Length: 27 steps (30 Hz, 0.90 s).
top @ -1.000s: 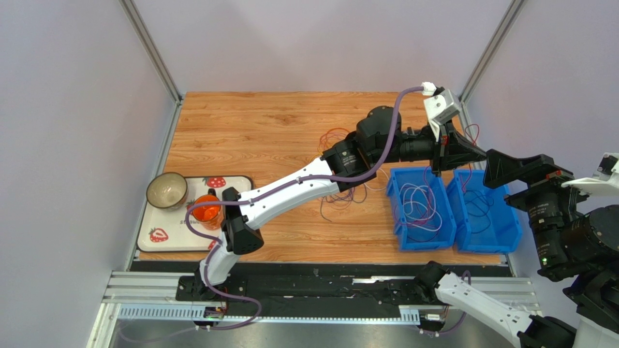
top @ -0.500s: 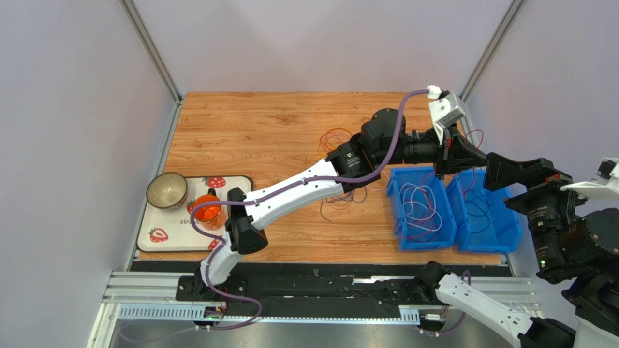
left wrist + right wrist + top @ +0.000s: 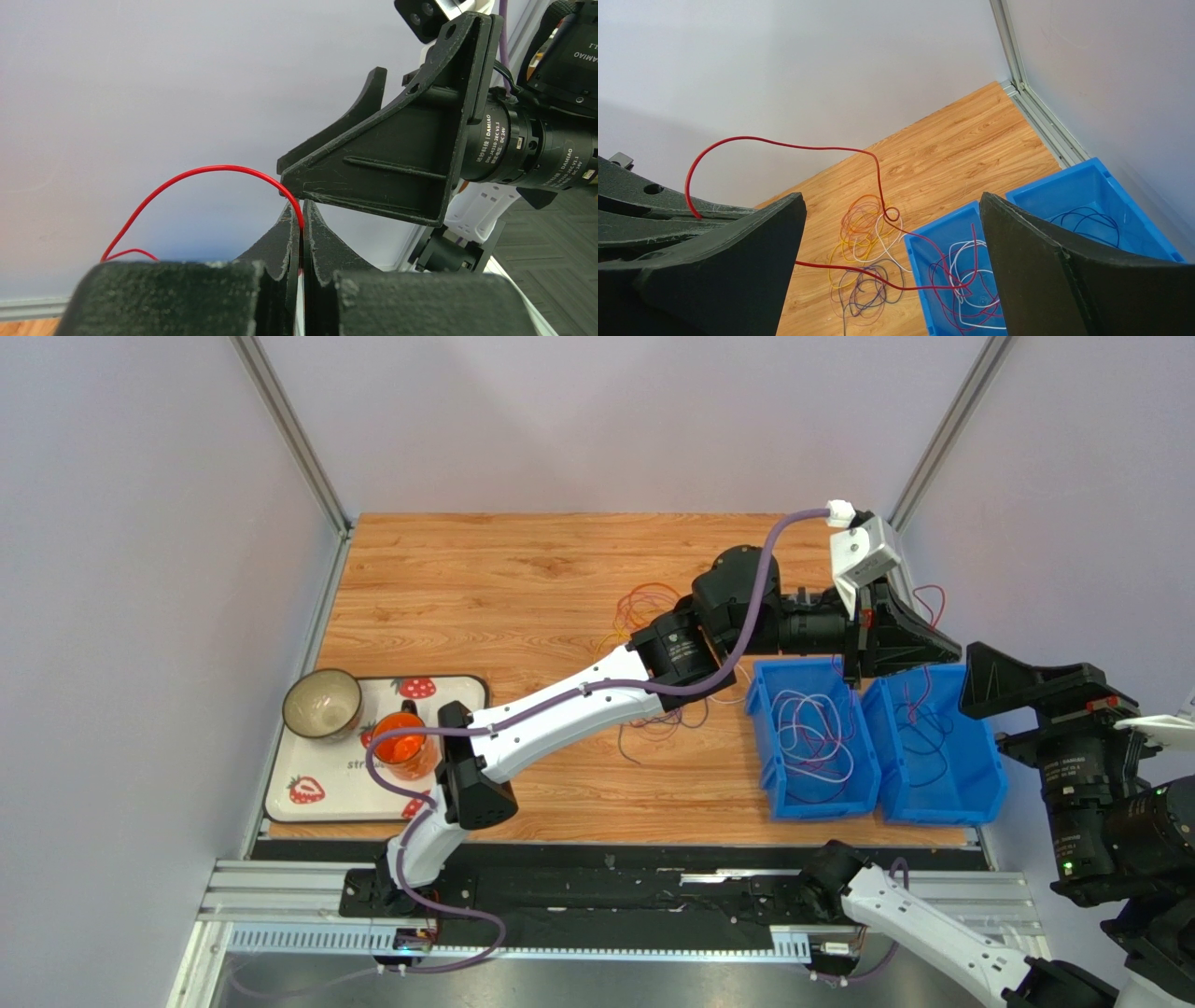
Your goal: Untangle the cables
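Note:
The cables lie partly as a tangle (image 3: 657, 721) of orange, yellow, white and purple loops on the wooden table, also seen in the right wrist view (image 3: 868, 241). Others lie in two blue bins. My left gripper (image 3: 943, 646) hangs above the bins, shut on a thin red cable (image 3: 203, 169) pinched between its jaws (image 3: 302, 218). That red cable (image 3: 780, 145) arches up, then drops through the tangle into the left bin (image 3: 915, 246). My right gripper (image 3: 892, 210) stands open just right of the left one, nothing between its fingers (image 3: 393, 164).
The left blue bin (image 3: 755, 714) holds white and purple loops; the right blue bin (image 3: 990, 773) holds dark blue ones. A strawberry-print tray (image 3: 312, 795) with a bowl (image 3: 321, 704) and an orange object (image 3: 400, 742) sits far left. The metal frame post (image 3: 937, 434) and wall are close by.
The left gripper has shifted slightly right with the red cable still pinched. The right arm has drawn back to the right and toward the near edge, jaws still wide.

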Each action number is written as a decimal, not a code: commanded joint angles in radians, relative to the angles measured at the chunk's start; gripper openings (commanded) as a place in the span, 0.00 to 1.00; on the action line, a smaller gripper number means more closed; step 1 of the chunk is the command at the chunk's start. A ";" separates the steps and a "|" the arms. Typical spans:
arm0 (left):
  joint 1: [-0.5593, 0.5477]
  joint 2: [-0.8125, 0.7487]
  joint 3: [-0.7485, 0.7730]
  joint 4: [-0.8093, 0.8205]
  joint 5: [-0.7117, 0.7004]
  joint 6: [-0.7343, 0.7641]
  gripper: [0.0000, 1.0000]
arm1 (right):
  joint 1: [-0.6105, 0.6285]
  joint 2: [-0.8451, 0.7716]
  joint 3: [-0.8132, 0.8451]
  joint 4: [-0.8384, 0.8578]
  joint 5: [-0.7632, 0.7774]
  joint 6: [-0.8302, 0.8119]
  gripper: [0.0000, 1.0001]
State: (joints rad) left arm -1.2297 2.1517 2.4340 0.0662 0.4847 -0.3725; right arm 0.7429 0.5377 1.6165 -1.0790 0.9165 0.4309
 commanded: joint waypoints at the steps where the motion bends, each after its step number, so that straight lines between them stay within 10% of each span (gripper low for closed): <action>1: -0.008 -0.038 0.002 0.050 0.011 0.030 0.00 | 0.003 0.005 -0.009 0.030 0.019 0.014 1.00; 13: 0.045 -0.173 -0.591 0.323 -0.112 -0.107 0.00 | 0.001 0.001 -0.021 0.002 0.001 0.025 0.99; 27: 0.076 -0.032 -0.544 0.040 -0.235 -0.081 0.00 | 0.003 0.041 -0.084 0.001 -0.077 0.072 0.99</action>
State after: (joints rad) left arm -1.1595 2.0747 1.8309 0.2047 0.3176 -0.4587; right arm 0.7429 0.5457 1.5551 -1.0847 0.8684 0.4728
